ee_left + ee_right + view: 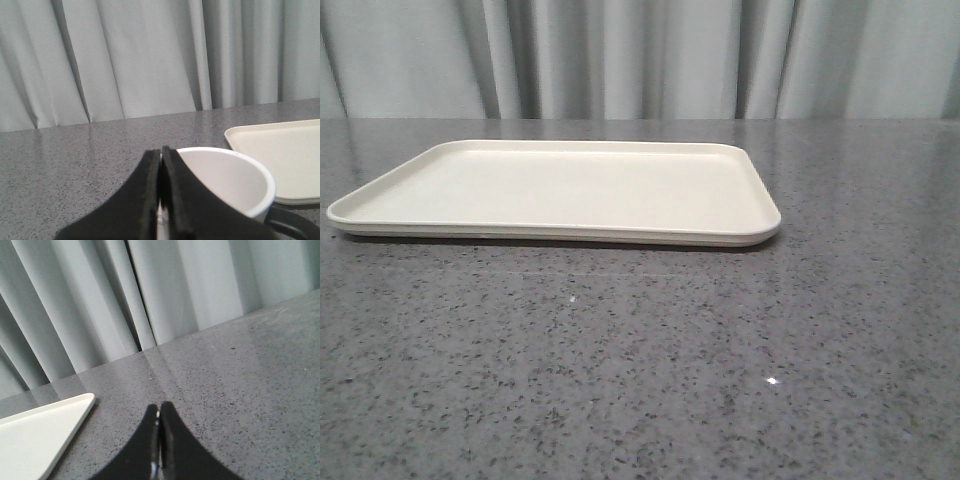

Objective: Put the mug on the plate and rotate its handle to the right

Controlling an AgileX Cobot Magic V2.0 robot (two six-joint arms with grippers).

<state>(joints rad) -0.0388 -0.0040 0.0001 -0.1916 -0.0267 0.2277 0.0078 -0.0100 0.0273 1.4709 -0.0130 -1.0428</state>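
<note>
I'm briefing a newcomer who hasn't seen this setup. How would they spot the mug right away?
Start at the grey speckled table, then find the cream plate. The mug is tilted beside the plate's corner, held by its wall in the left claw; it is the only white round cup, with a black handle.

Staged lab setup: speckled grey countertop, plain curtain backdrop.

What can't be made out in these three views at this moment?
- Mug: absent from the front view; in the left wrist view the left gripper covers its near side, and the frame edge cuts its base, so any print is unseen.
- Handle: only a sliver shows, cut by the frame edge.
- Plate: only corners in both wrist views.
- Right gripper: jaws shut, nothing between them.
</note>
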